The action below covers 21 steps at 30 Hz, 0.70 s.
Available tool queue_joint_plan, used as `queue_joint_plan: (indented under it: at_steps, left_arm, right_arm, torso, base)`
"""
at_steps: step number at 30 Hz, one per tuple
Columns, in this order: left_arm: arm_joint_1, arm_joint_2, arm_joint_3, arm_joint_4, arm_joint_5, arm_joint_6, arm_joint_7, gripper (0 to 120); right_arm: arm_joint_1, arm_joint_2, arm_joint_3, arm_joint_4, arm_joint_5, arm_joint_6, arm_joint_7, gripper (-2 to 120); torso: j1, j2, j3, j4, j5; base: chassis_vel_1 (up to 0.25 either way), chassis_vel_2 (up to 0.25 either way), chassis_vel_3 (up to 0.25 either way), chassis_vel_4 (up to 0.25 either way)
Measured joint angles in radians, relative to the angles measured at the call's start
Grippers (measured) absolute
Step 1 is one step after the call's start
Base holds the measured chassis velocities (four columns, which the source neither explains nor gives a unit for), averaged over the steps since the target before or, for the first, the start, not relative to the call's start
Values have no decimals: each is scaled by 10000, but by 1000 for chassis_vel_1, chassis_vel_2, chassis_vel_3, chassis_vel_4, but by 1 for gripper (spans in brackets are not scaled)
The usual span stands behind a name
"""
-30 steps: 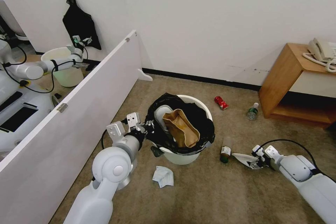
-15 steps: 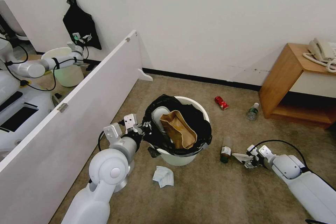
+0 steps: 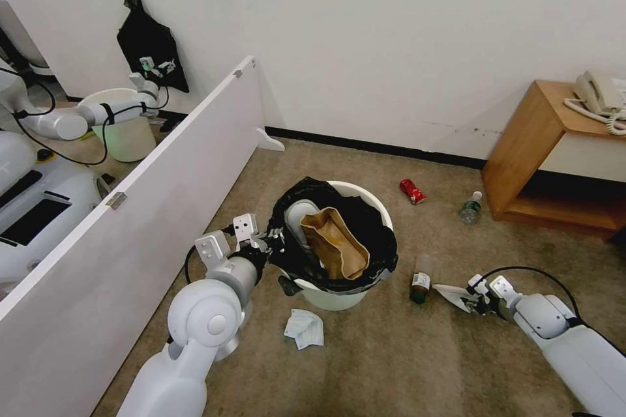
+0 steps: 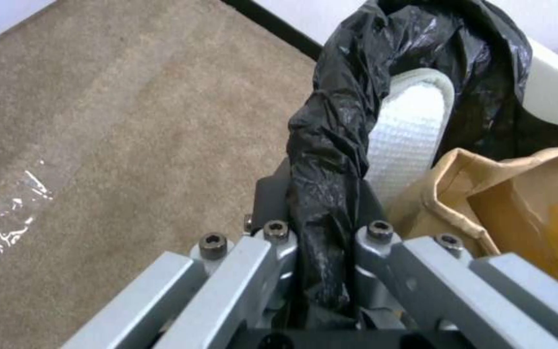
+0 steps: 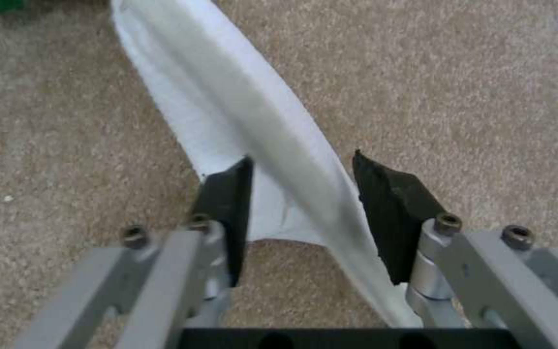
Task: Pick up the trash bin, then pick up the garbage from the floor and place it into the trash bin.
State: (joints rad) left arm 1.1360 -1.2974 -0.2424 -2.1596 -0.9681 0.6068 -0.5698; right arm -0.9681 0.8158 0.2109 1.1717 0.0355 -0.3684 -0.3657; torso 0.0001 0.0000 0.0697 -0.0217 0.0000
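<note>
The trash bin (image 3: 365, 192), white with a black bag over its rim, is at the middle of the carpet. My left gripper (image 3: 277, 238) is shut on its near-left rim, pinching the bag (image 4: 324, 145). Inside lie a white slipper (image 3: 301, 215) and a brown paper bag (image 3: 336, 241). To the right, my right gripper (image 3: 479, 303) is low over the carpet, closing, with its pads (image 5: 227, 203) close on either side of a second white slipper (image 5: 240, 97). Other garbage on the floor: a crumpled tissue (image 3: 304, 328), a brown bottle (image 3: 420, 280), a red can (image 3: 412, 191) and a clear bottle (image 3: 469, 207).
A white partition board (image 3: 163, 189) runs along my left. Behind it another robot's arm (image 3: 72, 124) reaches over a pale unlined bin (image 3: 124, 137). A wooden cabinet (image 3: 541, 143) with a phone stands at the right wall. Open carpet lies in front.
My right gripper went down onto the floor slipper and began closing on it; the slipper stayed put. The bin shifted slightly with my left arm.
</note>
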Motion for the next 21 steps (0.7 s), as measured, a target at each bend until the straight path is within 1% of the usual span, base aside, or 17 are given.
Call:
queue_joint_plan:
  at_steps: [1, 2, 3, 4, 5, 6, 7, 8, 9, 21]
  left_arm:
    - [8, 0, -1, -11, 6, 0, 3, 4]
    - [8, 0, -1, -11, 6, 0, 3, 4]
    - [23, 0, -4, -31, 14, -2, 8, 4]
    - [23, 0, -4, -31, 14, -2, 8, 4]
    - [41, 6, -11, -45, 26, -3, 15, 4]
    - [41, 6, -11, -45, 26, -3, 15, 4]
    - [57, 7, -25, -47, 48, -5, 26, 4]
    - [62, 15, -37, -48, 64, -11, 35, 4]
    - [47, 13, -37, -45, 64, -15, 42, 4]
    - [-62, -69, -1, 169, 98, -41, 110, 4]
  right_arm:
    - [-6, 0, 10, 0, 0, 5, 0, 36]
    - [-6, 0, 10, 0, 0, 5, 0, 36]
    - [-10, 1, 21, 0, 0, 11, 0, 26]
    - [-10, 1, 21, 0, 0, 11, 0, 26]
    - [-12, 2, 35, 0, 0, 15, 4, 19]
    - [-12, 2, 35, 0, 0, 15, 4, 19]
    - [-13, 12, 50, 3, 0, 18, 11, 13]
    - [-9, 23, 51, 5, 0, 35, 10, 2]
    - [9, 46, 52, -25, 0, 61, 6, 0]
    - [144, 126, 17, -356, -7, 363, -69, 0]
  torso:
    - [0, 0, 0, 0, 0]
    - [0, 0, 0, 0, 0]
    - [0, 0, 0, -1, 0]
    - [0, 0, 0, -1, 0]
    - [0, 0, 0, 0, 0]
    - [0, 0, 0, 0, 0]
    - [0, 0, 0, 0, 0]
    - [0, 0, 0, -1, 0]
    - [0, 0, 0, -1, 0]
    - [0, 0, 0, -1, -1]
  base:
    - [0, 0, 0, 0]
    - [0, 0, 0, 0]
    - [0, 0, 0, 0]
    - [0, 0, 0, 0]
    - [0, 0, 0, 0]
    - [0, 0, 0, 0]
    - [0, 0, 0, 0]
    - [0, 0, 0, 0]
    - [0, 0, 0, 0]
    - [0, 0, 0, 0]
